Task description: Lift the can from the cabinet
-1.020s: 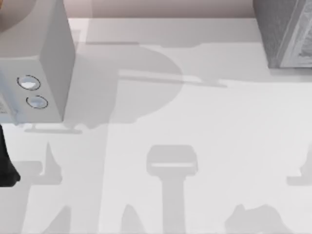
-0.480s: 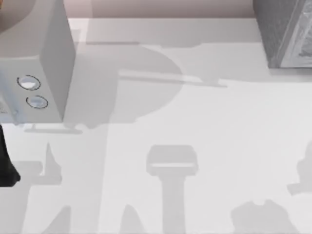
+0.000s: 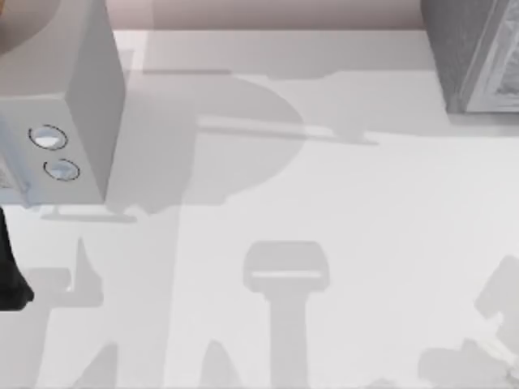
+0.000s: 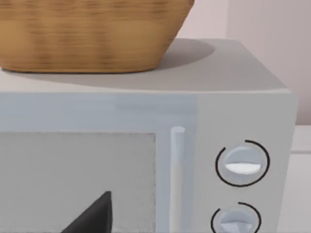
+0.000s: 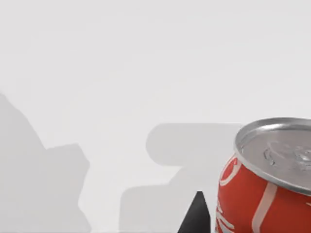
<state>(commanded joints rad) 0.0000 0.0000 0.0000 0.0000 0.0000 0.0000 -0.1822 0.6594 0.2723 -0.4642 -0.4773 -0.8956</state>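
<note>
While the right wrist view is the one with the can (image 5: 265,182) in it, here's what I've got. Can is red and white with a silver top, upright, pull-tab end facing up towards the camera. It sits right beside the dark tip of the right gripper (image 5: 197,216); touching or just apart, can't tell. Whether that gripper is clamped on the can or loose, can't tell either. Behind the can is bare white table (image 5: 146,58) with soft grey shadows across it. What the can's base rests on is cut off by the frame edge.

Left side: left gripper (image 4: 92,216) is a dark wedge pointed at the front of the microwave (image 4: 243,92), close to the door window. Clenched or released, can't tell from this. Left arm (image 3: 10,275) is a dark shape at the left edge of the table, just in front of the microwave.

Microwave is pale grey, at the table's far left. Vertical door handle (image 4: 177,174) sits between the window and the control panel. Two round dials, upper dial (image 4: 242,163) directly above the lower dial (image 4: 236,219). A wicker basket (image 4: 87,34) stands on the microwave's roof, throwing a shadow on it.

Grey cabinet (image 3: 470,57) is at the table's far right corner, well apart from the microwave.
</note>
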